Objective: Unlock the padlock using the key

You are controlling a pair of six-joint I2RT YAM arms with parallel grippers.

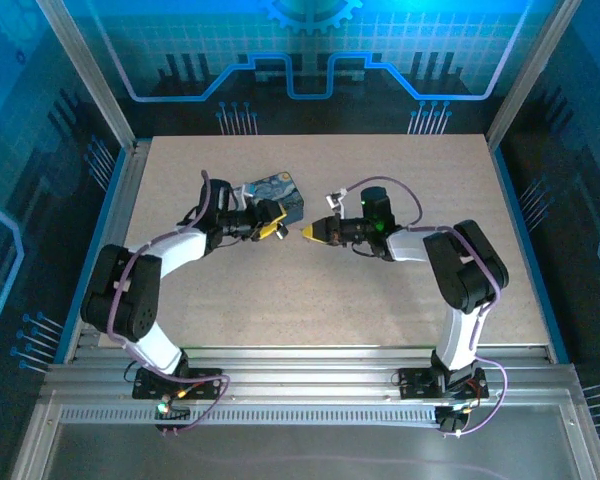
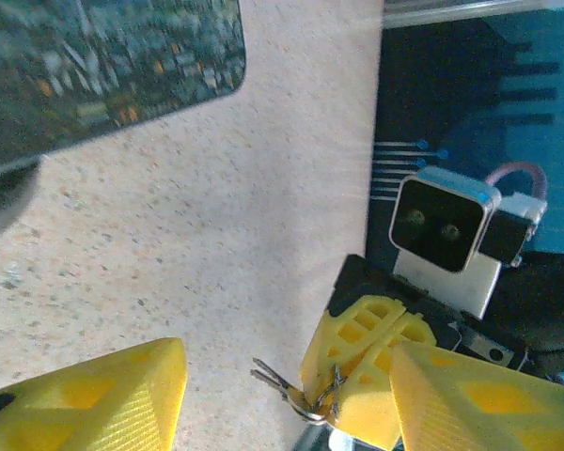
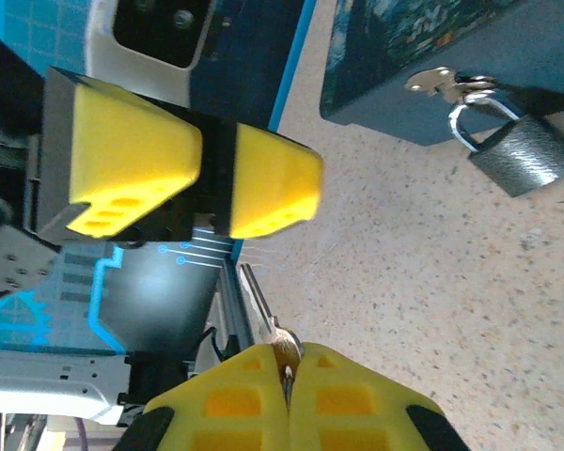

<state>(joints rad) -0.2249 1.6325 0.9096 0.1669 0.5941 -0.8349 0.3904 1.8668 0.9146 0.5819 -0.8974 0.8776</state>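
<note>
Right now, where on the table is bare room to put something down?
Crowded: the centre, where left gripper, right gripper and box nearly meet. Free: the near half of the table, between them and the arm bases, and the far strip behind the box.

Robotics lab test cell: aluminium frame, blue circuit-print wall panels, speckled worktable.

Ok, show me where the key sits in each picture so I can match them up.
Top view: too small to make out; look at the right tool's tip, mid-table.
Left wrist view: key at bottom centre, at the right tool's tip.
Right wrist view: bottom centre, pinched in the shut right tool.
Shared landmark: the blue patterned box.
</note>
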